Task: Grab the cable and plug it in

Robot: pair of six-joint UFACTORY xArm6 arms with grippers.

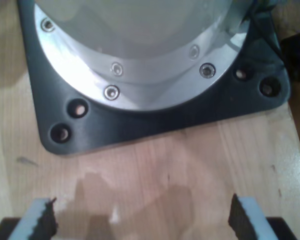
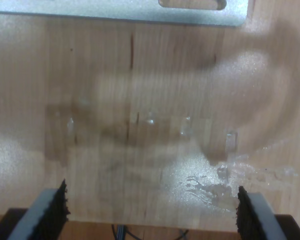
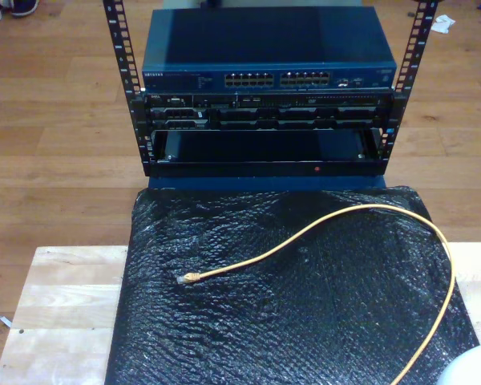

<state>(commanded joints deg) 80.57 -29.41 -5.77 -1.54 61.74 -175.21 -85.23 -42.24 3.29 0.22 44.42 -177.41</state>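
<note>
- cable (image 3: 305, 234) lies loose on the black mat (image 3: 224, 321), not held by anything
- clear plug (image 3: 184, 278) sits toward the mat's edge at the exterior view's left, about mid-depth; cable runs from it up toward the mat's far edge, arcs round near the edge at the exterior view's right, then drops to the near edge
- mat covers a wood table (image 3: 56, 305); table's bare strip shows at the exterior view's left
- rack (image 3: 268, 88) stands past the mat's far edge, on the wood floor; blue switch (image 3: 268, 52) on top with a row of ports (image 3: 279, 79) facing the table
- my first gripper (image 1: 140, 215): jaws spread wide, nothing between them; below it bare wood and a black base plate (image 1: 155, 120) carrying a round metal flange (image 1: 140, 50) with bolts
- my second gripper (image 2: 152, 210): jaws spread wide, nothing gripped; below it bare wood with shiny smears, a grey metal plate (image 2: 115, 12) at the far side
- white rounded shape (image 3: 473, 369) at the exterior view's bottom right corner, can't tell what it is
</note>
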